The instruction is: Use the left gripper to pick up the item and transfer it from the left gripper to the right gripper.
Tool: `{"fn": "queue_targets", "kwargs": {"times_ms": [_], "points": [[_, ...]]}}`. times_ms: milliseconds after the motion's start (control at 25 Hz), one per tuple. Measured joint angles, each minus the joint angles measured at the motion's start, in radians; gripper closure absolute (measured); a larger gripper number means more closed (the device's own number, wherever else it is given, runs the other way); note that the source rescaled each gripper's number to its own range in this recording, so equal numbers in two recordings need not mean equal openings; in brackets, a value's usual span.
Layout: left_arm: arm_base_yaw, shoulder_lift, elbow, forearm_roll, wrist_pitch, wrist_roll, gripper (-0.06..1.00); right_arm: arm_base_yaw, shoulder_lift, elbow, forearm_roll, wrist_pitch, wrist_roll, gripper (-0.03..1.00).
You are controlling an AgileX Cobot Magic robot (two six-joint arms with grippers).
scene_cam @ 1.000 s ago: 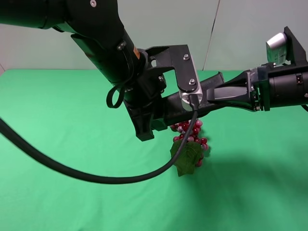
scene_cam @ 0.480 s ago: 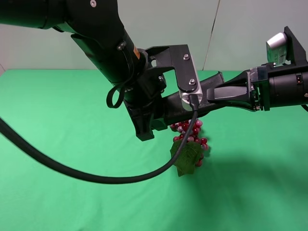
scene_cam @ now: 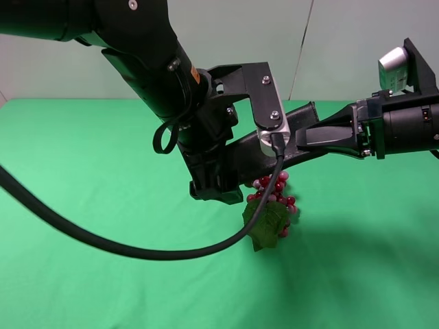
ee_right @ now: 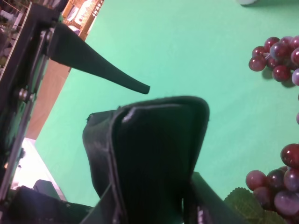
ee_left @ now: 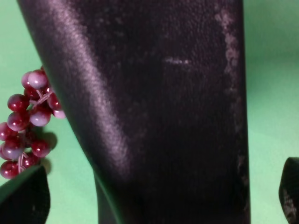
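Observation:
The item, a flat black leathery case [scene_cam: 306, 118], hangs in the air above the green table, slanting up to the right. My left gripper [scene_cam: 218, 186] is around its lower end with the jaws spread. In the left wrist view the case [ee_left: 163, 116] fills the middle and both fingertips [ee_left: 23, 196] sit wide in the corners, off the case. My right gripper [scene_cam: 299, 137] is shut on the case's upper end. In the right wrist view the case [ee_right: 154, 158] sits between the fingers [ee_right: 103, 67].
A red grape bunch [scene_cam: 276, 193] with a green leaf [scene_cam: 266, 223] lies on the green cloth [scene_cam: 103, 274] right under the case. It also shows in the left wrist view [ee_left: 28, 126] and right wrist view [ee_right: 275, 56]. A thick black cable [scene_cam: 103, 243] loops low on the left.
My left gripper's jaws have spread apart. The case stays up in the right gripper. The right arm has barely moved.

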Motion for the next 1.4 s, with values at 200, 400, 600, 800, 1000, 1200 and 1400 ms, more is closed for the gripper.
{"fn": "queue_targets", "kwargs": {"times_ms": [200, 400, 600, 800, 1000, 1200, 1400], "points": [[0.000, -0.004, 0.000, 0.000, 0.012, -0.005, -0.05, 0.000, 0.000, 0.000, -0.001, 0.000, -0.001, 0.92], [0.000, -0.076, 0.000, 0.000, 0.025, -0.058, -0.05, 0.000, 0.000, 0.000, -0.001, 0.000, -0.002, 0.92], [0.000, -0.181, 0.000, 0.019, 0.065, -0.140, -0.05, 0.000, 0.000, 0.000, -0.001, 0.000, -0.003, 0.92], [0.000, -0.274, 0.000, 0.131, 0.183, -0.286, -0.05, 0.000, 0.000, 0.000, -0.001, 0.000, -0.003, 0.92], [0.000, -0.355, 0.000, 0.219, 0.275, -0.414, -0.05, 0.000, 0.000, 0.000, -0.001, 0.000, -0.003, 0.92], [0.000, -0.463, 0.000, 0.273, 0.397, -0.530, -0.04, 0.000, 0.000, 0.000, -0.001, 0.000, -0.003, 0.92], [0.000, -0.595, 0.023, 0.312, 0.484, -0.622, -0.04, 0.000, 0.000, 0.000, -0.001, 0.000, -0.003, 0.92]]}}
